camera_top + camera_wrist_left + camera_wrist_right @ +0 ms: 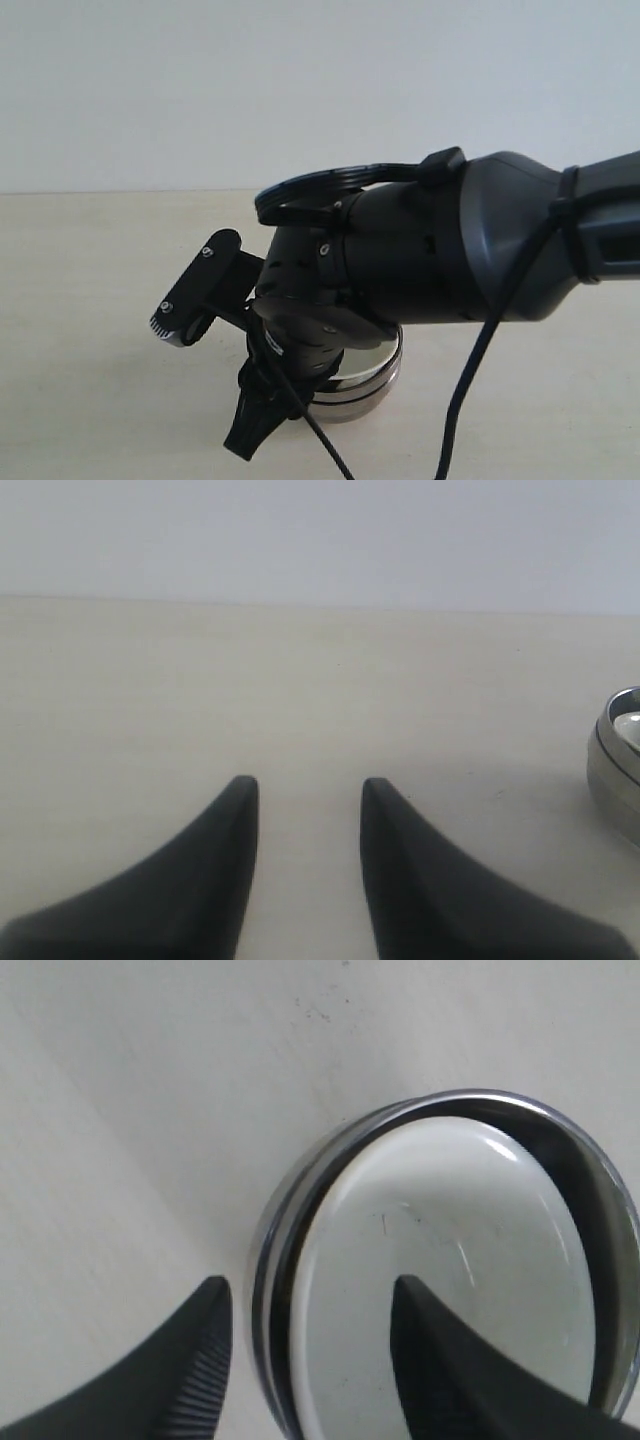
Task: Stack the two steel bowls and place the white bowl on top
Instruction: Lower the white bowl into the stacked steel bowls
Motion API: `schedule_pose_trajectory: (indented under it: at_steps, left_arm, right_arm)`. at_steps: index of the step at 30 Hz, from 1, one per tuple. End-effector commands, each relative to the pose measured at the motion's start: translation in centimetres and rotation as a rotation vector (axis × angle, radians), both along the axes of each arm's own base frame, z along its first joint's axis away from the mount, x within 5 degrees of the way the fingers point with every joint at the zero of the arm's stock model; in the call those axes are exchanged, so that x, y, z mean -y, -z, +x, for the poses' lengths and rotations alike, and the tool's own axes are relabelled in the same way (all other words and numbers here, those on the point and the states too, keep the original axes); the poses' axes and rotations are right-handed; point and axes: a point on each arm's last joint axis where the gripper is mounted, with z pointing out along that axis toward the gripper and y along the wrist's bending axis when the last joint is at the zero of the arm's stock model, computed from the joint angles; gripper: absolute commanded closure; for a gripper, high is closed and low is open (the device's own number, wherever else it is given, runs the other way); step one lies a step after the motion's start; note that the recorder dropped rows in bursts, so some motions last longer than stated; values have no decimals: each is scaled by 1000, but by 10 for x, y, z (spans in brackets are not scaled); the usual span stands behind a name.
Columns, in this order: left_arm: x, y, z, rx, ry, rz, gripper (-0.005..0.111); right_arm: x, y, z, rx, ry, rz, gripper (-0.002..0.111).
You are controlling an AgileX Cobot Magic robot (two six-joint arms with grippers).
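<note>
The two steel bowls (268, 1222) sit nested on the pale table, and the white bowl (450, 1260) rests inside them, slightly off centre. My right gripper (310, 1295) is open and straddles the stack's rim, one finger outside the steel wall and the other over the white bowl's inside, neither touching. In the exterior view the stacked bowls (375, 388) show under the right arm, with one dark finger (250, 425) reaching down beside them. My left gripper (305, 785) is open over bare table, and the steel stack (612, 775) lies at that view's edge.
The right arm's bulky forearm (480, 250) and its cable (470, 380) fill the exterior view's middle and hide most of the bowls. Pale tabletop (90, 350) spreads around the stack, with a plain wall behind.
</note>
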Motion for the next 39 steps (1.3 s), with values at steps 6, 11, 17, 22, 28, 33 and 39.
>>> schedule_pose_trajectory:
  at_steps: [6,11,17,22,28,33,39]
  left_arm:
    - [0,1,0,6,-3,1,74]
    - [0,1,0,6,-3,1,74]
    - [0,1,0,6,-3,1,74]
    - [0,1,0,6,-3,1,74]
    - [0,1,0,6,-3,1,74]
    - [0,1,0,6,-3,1,74]
    - [0,1,0,6,-3,1,74]
  right_arm:
    - [8,-33,-2,27,95,126,88]
    - [9,-31,-3,23,98,135,108]
    - [17,-11,-9,3,91,109,108]
    - [23,-6,-7,33,115,83,108]
    - [18,-7,-7,31,119,141,108]
    - [15,4,-6,8,138,145,108]
    - [12,15,-4,1,135,114,108]
